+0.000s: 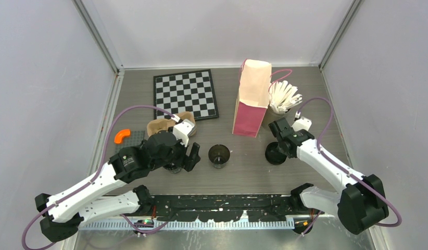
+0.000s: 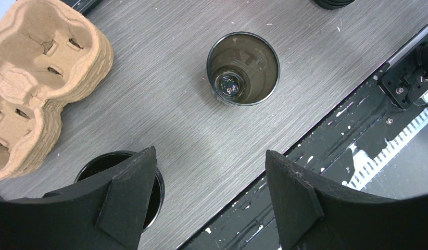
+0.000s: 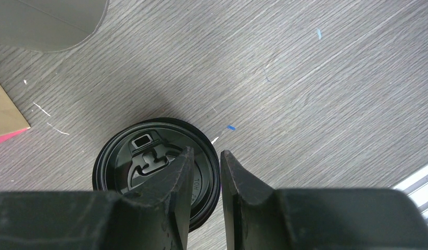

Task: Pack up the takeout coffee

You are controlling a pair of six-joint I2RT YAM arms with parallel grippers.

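Right tool (image 3: 206, 152) nearly together, straddling lid (image 3: 144, 156) rim, 3 o'clock of open cup (image 1: 218, 155); pinch unclear. Left tool (image 2: 209, 156) apart above second cup (image 2: 97, 162). Seat rim deep, lift level.

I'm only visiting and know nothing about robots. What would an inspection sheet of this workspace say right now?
Surface: grey wood-grain table, with white flecks.
Job's things: cup upright and open at centre; second cup under the left gripper; lid flat under the right gripper.
Clutter: tray, standing bag, checkerboard, cup of sticks, orange piece.
Grippers: left gripper open, one finger over the second cup; right gripper's fingers nearly together astride the lid's rim, grip unclear.
Cables: a purple cable loops off each arm.
Surroundings: pale walls on three sides.
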